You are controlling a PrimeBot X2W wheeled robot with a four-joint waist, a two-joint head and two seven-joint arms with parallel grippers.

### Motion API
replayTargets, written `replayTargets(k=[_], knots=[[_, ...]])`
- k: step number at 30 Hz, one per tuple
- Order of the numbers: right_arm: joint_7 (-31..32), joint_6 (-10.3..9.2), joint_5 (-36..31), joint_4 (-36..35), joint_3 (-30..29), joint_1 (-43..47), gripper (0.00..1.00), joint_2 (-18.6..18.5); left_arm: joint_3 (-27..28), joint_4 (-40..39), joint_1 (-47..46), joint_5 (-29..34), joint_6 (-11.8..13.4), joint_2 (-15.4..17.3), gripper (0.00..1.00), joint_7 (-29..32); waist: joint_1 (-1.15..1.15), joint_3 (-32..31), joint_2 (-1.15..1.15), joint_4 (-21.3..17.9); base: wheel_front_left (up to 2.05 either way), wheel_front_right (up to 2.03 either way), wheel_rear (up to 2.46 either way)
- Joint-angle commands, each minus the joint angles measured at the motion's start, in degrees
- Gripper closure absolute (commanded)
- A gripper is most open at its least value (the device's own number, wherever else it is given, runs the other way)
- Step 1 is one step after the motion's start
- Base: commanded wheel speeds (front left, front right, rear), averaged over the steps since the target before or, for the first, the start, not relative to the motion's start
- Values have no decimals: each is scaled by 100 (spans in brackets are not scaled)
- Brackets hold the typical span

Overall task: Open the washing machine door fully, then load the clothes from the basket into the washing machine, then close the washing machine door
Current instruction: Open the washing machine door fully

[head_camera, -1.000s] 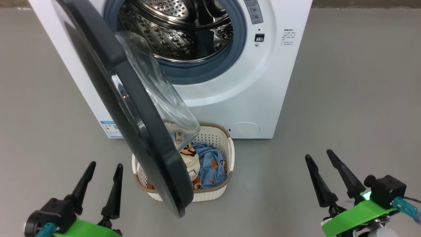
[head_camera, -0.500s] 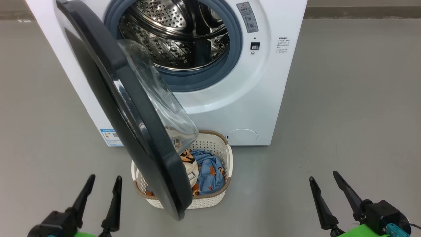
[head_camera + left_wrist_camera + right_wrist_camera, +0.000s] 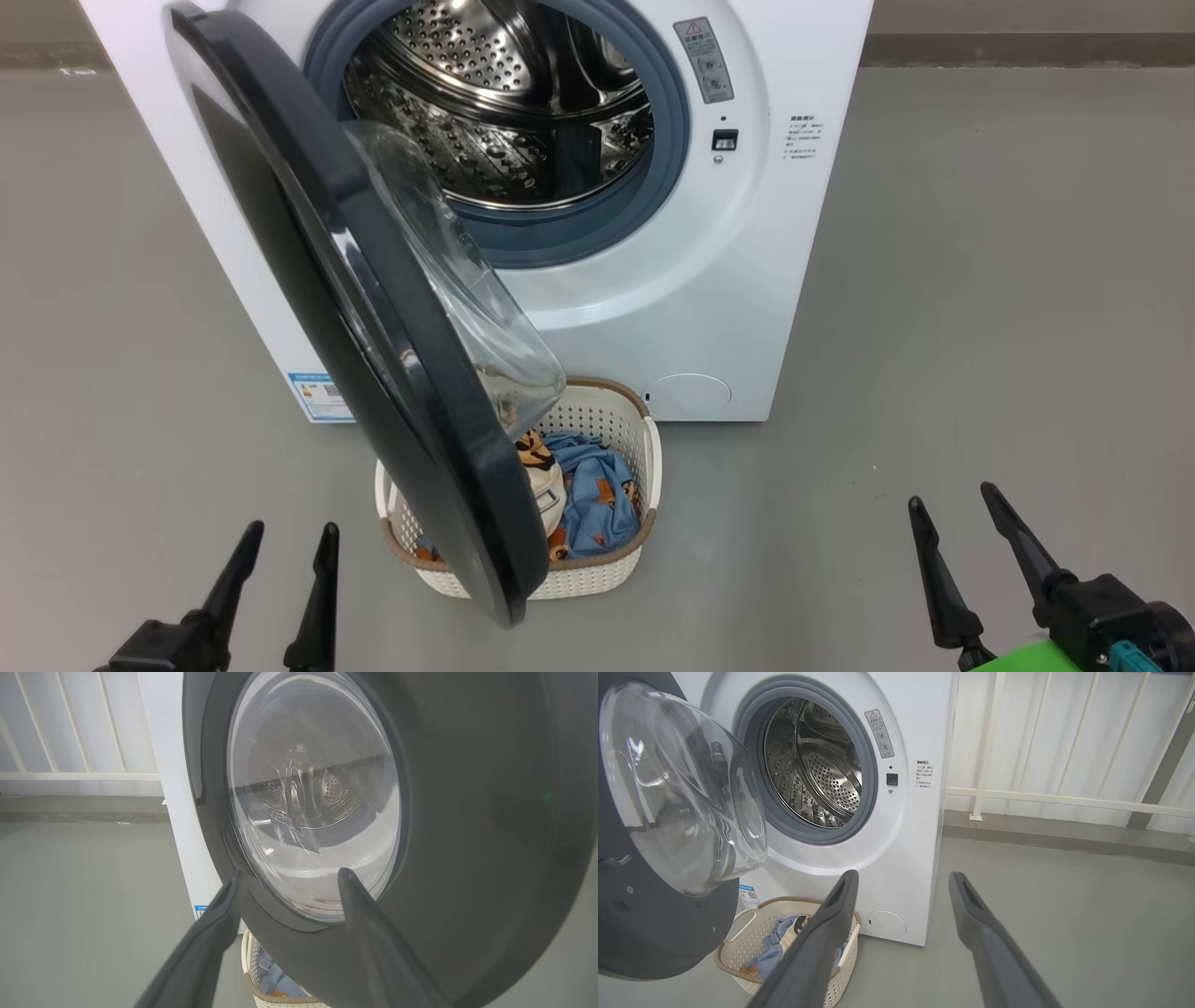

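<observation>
My left fingers (image 3: 231, 574) and right fingers (image 3: 936, 579) are both spread apart and hold nothing. The partly open door (image 3: 392, 373) hangs just right of my left fingers, not touching them. Below it, the basket (image 3: 647, 467) of clothes (image 3: 593, 490) stands on the floor (image 3: 980, 327) against the washing machine (image 3: 709, 308), well left of my right fingers.

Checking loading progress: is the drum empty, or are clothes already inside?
Empty as far as visible: the drum shows bare perforated steel, and the clothes lie in the basket.
</observation>
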Motion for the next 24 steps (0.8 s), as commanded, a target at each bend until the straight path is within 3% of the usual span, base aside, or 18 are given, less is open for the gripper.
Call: replayTargets(k=[1, 24], knots=[[-68, 16, -31, -102, 106, -2, 0, -22, 228, -93, -85, 45, -15, 42, 0, -37, 0, 2, 0, 3, 0, 0, 0], [-69, 16, -163, 93, 161, -107, 0, 63, 307, 49, -78, 129, -15, -88, 0, -37, 0, 20, 0, 5, 0, 0, 0]])
